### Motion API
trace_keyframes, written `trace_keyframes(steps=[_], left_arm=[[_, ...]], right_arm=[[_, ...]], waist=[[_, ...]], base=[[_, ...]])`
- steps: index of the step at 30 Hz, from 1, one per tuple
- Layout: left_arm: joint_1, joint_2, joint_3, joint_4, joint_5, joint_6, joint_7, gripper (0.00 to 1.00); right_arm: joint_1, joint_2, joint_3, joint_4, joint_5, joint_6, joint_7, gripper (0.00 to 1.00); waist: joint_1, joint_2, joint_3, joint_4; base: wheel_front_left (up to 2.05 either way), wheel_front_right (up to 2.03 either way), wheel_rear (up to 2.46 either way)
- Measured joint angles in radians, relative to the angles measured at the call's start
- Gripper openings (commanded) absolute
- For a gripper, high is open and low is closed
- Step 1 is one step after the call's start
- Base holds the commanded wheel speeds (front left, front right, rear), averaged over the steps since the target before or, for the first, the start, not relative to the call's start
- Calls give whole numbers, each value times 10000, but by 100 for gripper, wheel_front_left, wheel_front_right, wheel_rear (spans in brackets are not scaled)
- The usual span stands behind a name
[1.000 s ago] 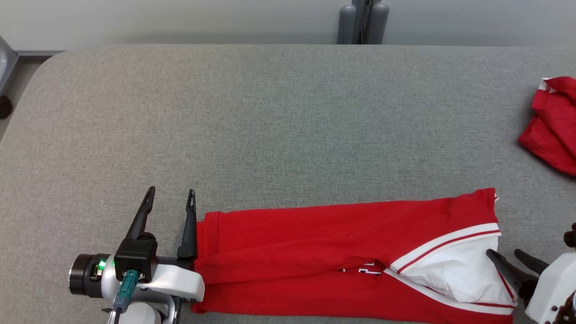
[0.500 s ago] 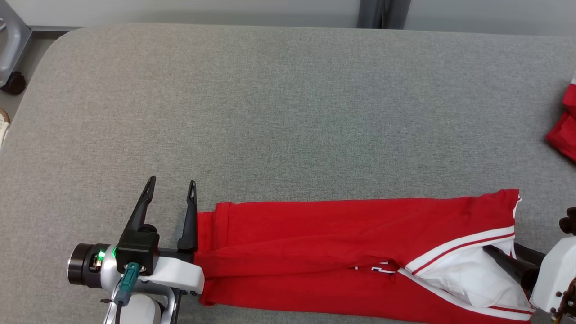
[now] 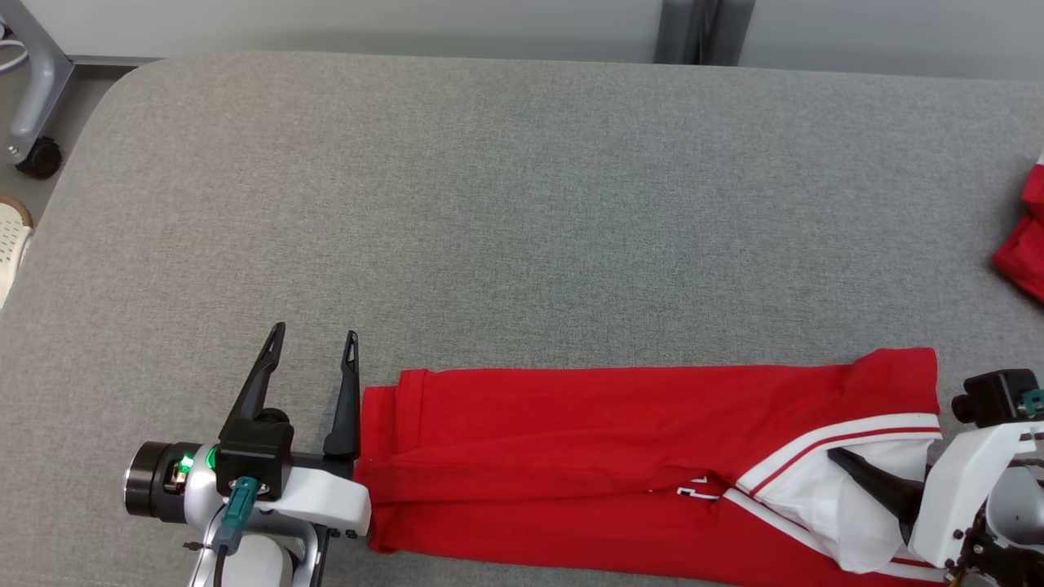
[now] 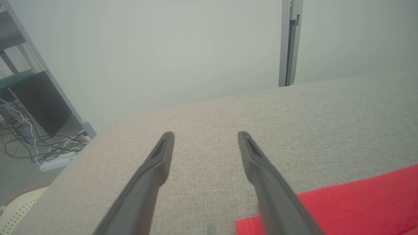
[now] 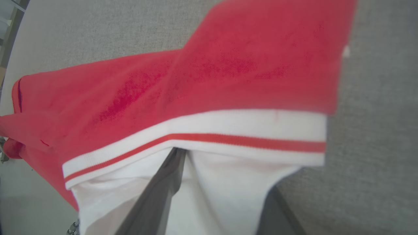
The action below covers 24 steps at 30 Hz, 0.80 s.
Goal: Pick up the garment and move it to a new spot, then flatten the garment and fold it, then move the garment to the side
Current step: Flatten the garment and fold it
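The garment (image 3: 612, 440) is red and folded into a long strip. It lies flat on the grey worktop (image 3: 522, 204) along the near edge, toward 6 o'clock in the head view, with its length running from 9 o'clock to 3 o'clock. At its 3 o'clock end a white band with a thin red stripe (image 3: 848, 436) crosses it on a slant. Below the band a white panel (image 3: 824, 505) is rumpled and slightly raised. A scrap of white lettering shows at the fold near the middle, too little to read.

The right hand (image 3: 885, 489) reaches into that end from about 4 o'clock. In the right wrist view its two fingers stand apart and straddle the white cloth. One finger (image 5: 160, 195) lies on top of the panel and runs in under the striped band. The other finger (image 5: 277, 212) sits beneath the panel's edge, next to the worktop. The visible lengths are not pressed together, and the tips are hidden by cloth.

The left hand (image 3: 315, 333) rests at the garment's 9 o'clock end. Its fingers are spread wide, empty, and point toward 12 o'clock. The finger nearer the garment is just beside the red hem, and I cannot tell whether it touches. In the left wrist view the fingers frame bare worktop, with a red corner at 4 o'clock.

A second red cloth (image 3: 1024, 261) lies at the worktop's 3 o'clock edge, well apart from the garment. A grey post (image 3: 693, 33) stands beyond 12 o'clock, and a caster (image 3: 37, 155) sits on the floor at 10 o'clock.
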Motion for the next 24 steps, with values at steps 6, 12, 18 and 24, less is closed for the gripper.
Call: trace_keyframes(steps=[6, 12, 18, 24], left_arm=[[6, -12, -8, 63, 0, 0, -2, 100], [44, -44, -6, 123, 0, 8, -2, 100], [55, -79, -31, 196, -12, 12, -2, 100], [122, -123, -35, 219, -31, 25, -2, 100]], right_arm=[[-225, -161, 483, 270, 48, 19, -301, 0], [-629, -539, 556, 788, -40, 31, -579, 0], [-1191, -1135, 464, 1465, -399, 27, -629, 0], [-1719, -1756, 433, 2130, -1158, 25, -353, 0]], waist=[[0, 0, -75, 30], [0, 0, -163, 9], [0, 0, -297, 2], [0, 0, -422, 25]], base=[[0, 0, 0], [0, 0, 0], [0, 0, 0], [0, 0, 0]])
